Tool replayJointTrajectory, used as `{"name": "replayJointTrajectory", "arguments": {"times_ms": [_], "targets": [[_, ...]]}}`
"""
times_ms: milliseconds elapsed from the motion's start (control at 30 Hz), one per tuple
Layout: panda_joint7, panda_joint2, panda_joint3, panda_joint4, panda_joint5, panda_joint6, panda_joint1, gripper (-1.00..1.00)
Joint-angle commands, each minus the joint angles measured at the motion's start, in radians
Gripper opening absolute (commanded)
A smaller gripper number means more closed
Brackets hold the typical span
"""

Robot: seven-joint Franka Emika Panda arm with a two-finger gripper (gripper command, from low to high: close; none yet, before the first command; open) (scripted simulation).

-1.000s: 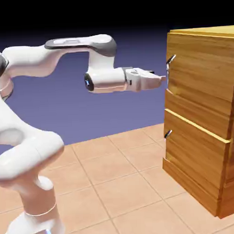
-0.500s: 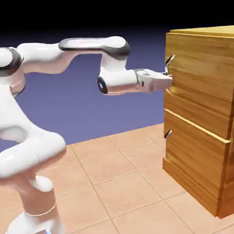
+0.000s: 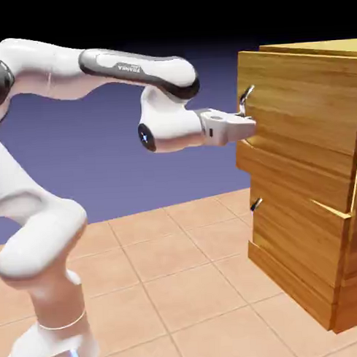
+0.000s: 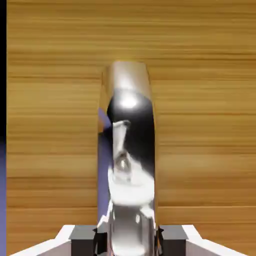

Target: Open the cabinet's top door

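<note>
- I see the large boxy cabinet of golden-brown wood grain (image 3: pixel 306 183) standing on the tan tiled floor (image 3: pixel 178 276); I take this cabinet as my landmark throughout.
- The upper wood-grain front panel, the top door (image 3: pixel 299 107), juts out from the cabinet's front, proud of the lower wood-grain panel (image 3: pixel 297 242) beneath it.
- The lower panel sits further in, and its own small grey handle (image 3: pixel 256 204) is free of any contact.
- The small bent grey metal handle of the top door (image 3: pixel 244 99) stands near the door's edge, on the side of the cabinet that faces the arm.
- The white robot arm (image 3: pixel 57 179) reaches level across to the cabinet front, and its two-finger gripper (image 3: pixel 246 124) meets the top door at the handle's lower end.
- In the hand view the handle (image 4: pixel 129 150) fills the middle as a shiny upright metal bar against the door's wood (image 4: pixel 200 125).
- The grey fingertips (image 4: pixel 82 235) flank the base of that bar on both sides at the bottom edge, so I report the jaws pinching the top door's handle.
- Behind the cabinet and arm I note only the plain blue-violet backdrop (image 3: pixel 137 168).
</note>
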Motion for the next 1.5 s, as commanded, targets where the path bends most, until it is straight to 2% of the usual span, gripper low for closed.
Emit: {"name": "replayJointTrajectory", "arguments": {"times_ms": [0,433,867,1133,1467], "targets": [[0.015,-0.006,-0.036,-0.018,-0.030,-0.007,0.036,-1.00],[0.373,-0.206,-0.394,-0.277,-0.596,-0.197,0.305,-1.00],[0.616,-0.364,-0.731,-0.415,-1.161,-0.513,0.322,-1.00],[0.675,-0.330,-0.992,-0.370,-1.506,-0.824,0.281,-1.00],[0.642,-0.107,-1.337,-0.125,-1.810,-1.259,0.367,-1.00]]}}
